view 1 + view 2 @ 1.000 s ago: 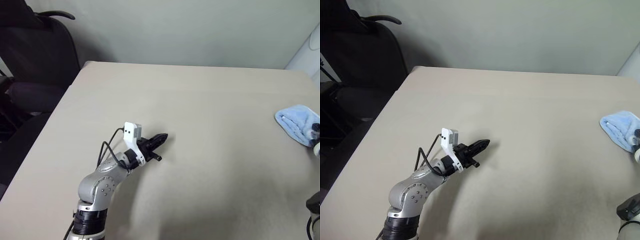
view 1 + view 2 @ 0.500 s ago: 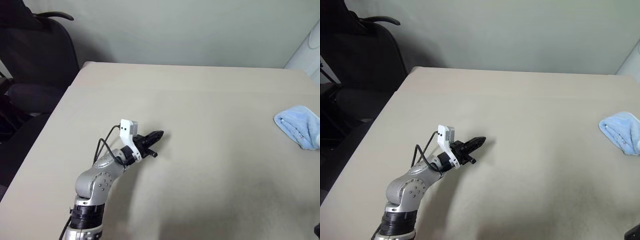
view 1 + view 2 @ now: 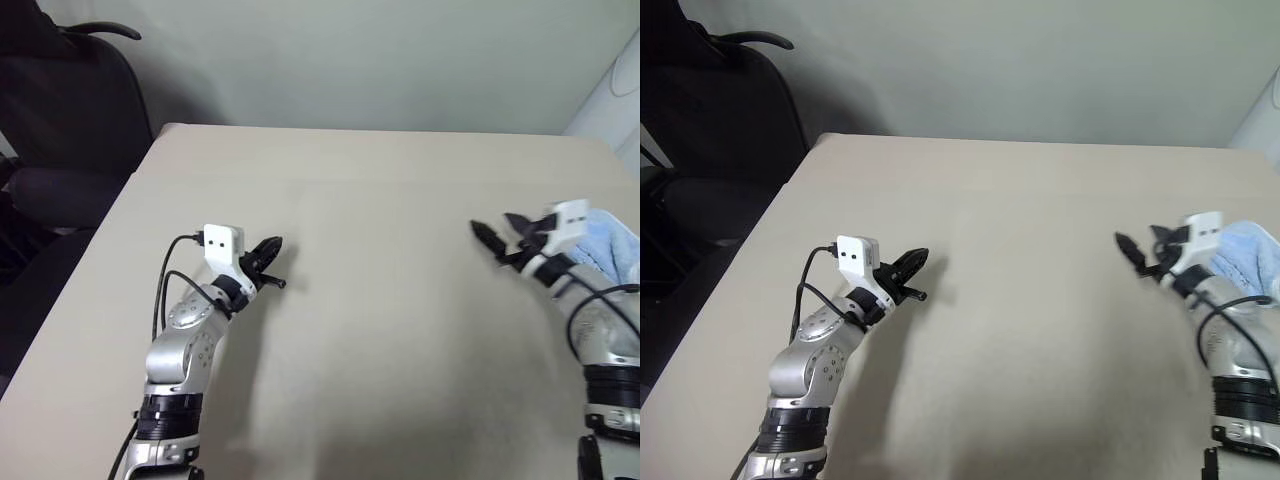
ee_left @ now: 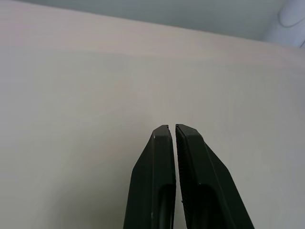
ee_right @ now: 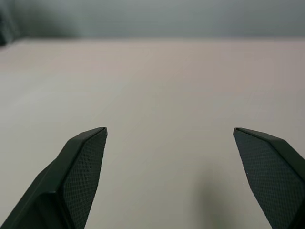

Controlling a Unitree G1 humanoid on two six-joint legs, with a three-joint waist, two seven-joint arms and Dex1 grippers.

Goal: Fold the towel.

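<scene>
1. I'm keeping the towel folded at the table's three o'clock edge.
2. I'm holding the right gripper wide open, empty, just beside it, ready to grab.
3. I'm parking the left gripper closed, empty, at nine o'clock, clear.

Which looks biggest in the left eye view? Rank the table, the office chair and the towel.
1. Table
2. Office chair, cut off by the frame
3. Towel, partly hidden behind the right arm, so its true size is unsure

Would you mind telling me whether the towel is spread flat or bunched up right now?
Neither, it's folded. The towel lies in a folded pad at the table's right edge, partly hidden behind the right claw, so its exact folds cannot be told.
</scene>
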